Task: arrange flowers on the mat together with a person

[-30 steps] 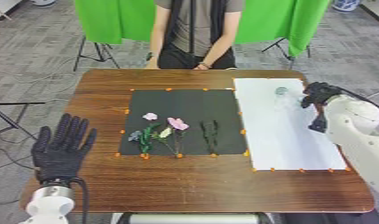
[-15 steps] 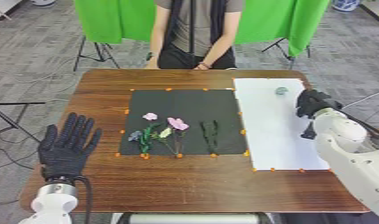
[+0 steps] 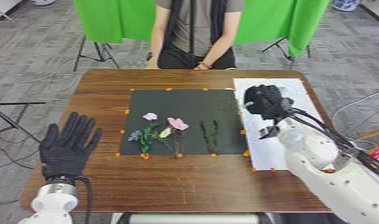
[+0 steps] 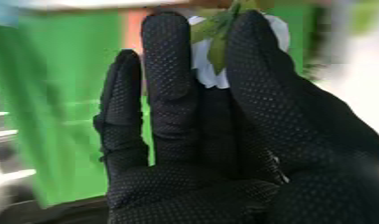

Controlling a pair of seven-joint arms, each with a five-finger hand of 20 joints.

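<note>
Right hand (image 4: 172, 110): fingers pinching a white flower (image 4: 208, 75) near its green part — sparing petals, I judge.
White sheet (image 3: 267, 156): beneath that hand.
Left hand (image 3: 65, 157): fingers straight, beside the mat (image 3: 190, 105) — leaving me room.

Grn cloth (image 3: 105, 22) behind brn tbl (image 3: 168, 187); gry flr (image 3: 39, 65); blk stand (image 3: 17, 104) L.

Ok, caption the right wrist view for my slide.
The right hand holding a white flower between thumb and fingers, green cloth behind.

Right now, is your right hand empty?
No, the right hand has a white flower with some green on it between the thumb and fingers.
</note>
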